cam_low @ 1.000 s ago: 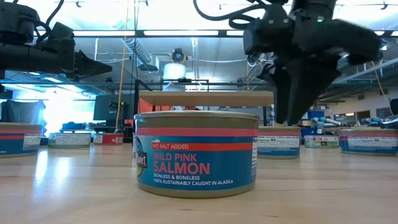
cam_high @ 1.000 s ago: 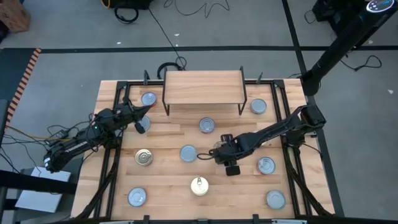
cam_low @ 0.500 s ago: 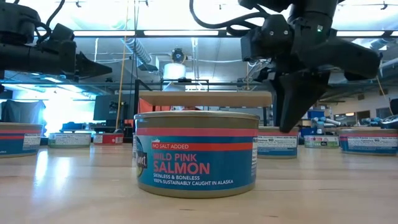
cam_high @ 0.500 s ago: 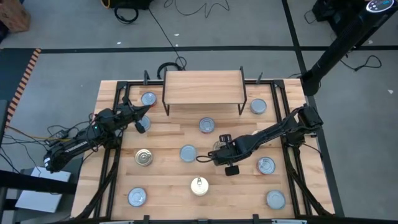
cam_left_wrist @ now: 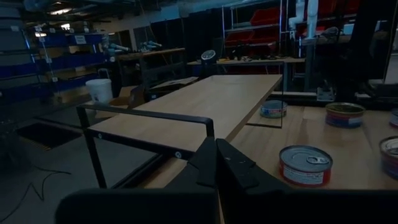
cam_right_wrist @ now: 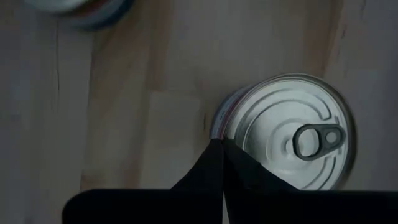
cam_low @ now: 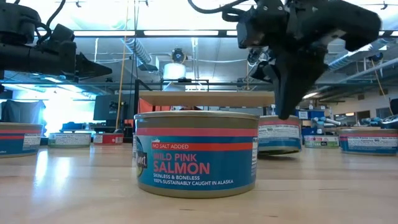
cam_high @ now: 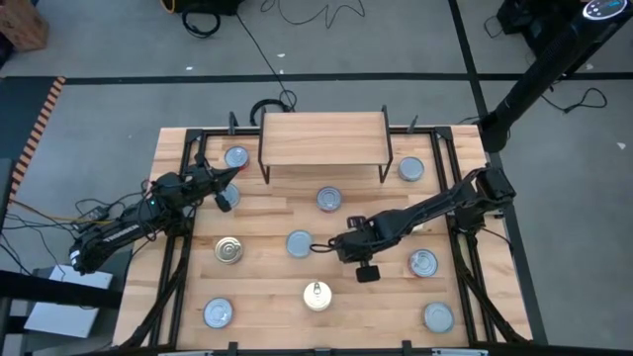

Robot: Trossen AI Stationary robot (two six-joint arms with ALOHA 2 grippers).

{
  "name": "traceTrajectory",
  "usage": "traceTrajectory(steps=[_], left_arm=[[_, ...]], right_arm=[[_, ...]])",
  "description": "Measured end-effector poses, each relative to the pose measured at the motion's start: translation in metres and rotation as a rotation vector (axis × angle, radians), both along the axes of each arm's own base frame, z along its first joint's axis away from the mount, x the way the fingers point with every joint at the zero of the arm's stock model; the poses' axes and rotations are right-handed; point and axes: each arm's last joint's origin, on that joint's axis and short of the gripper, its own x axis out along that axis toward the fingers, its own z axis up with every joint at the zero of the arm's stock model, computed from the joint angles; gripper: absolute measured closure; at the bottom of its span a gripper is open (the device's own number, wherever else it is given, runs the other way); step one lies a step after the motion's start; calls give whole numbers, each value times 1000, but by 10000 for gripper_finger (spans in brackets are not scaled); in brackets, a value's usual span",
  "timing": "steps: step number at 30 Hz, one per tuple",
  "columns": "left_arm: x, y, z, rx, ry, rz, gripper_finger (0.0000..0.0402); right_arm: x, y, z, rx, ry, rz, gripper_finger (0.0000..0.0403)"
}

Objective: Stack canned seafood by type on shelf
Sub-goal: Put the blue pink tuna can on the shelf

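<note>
Fingers of my right gripper point(cam_right_wrist: 222, 149) were pressed together on the thin rim of a silver-topped can point(cam_right_wrist: 286, 134) that stood tilted on the wooden table point(cam_high: 267, 297). From above, that right gripper point(cam_high: 336, 246) sat low near the middle of the table, and the can under it was mostly hidden by my wrist. From table height the same gripper point(cam_low: 287, 111) held a tin point(cam_low: 278, 134) that looked slightly tilted. My left gripper point(cam_high: 224, 195) waited over the table's left side, near the shelf's left legs, its fingers point(cam_left_wrist: 224, 165) closed on nothing. The shelf point(cam_high: 322, 138), a light-wood board on thin black legs, stood at the far edge of the table and carried no cans. Other tins lay scattered, well apart: one beside each end of the shelf point(cam_high: 236, 156) point(cam_high: 410, 168), one just in front of it point(cam_high: 329, 199), a bluish one at the middle point(cam_high: 299, 243), two gold-topped ones point(cam_high: 228, 250) point(cam_high: 316, 295), and silver ones toward the near corners point(cam_high: 218, 313) point(cam_high: 438, 316). Closest to the low camera stood a blue and red salmon can point(cam_low: 196, 153).
</note>
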Motion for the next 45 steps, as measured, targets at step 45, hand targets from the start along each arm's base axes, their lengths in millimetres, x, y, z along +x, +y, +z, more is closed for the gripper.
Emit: traceTrajectory(steps=[45], left_arm=[[1, 0, -3, -29, 23, -13, 398]], right_arm=[[32, -103, 17, 695, -38, -376, 400]])
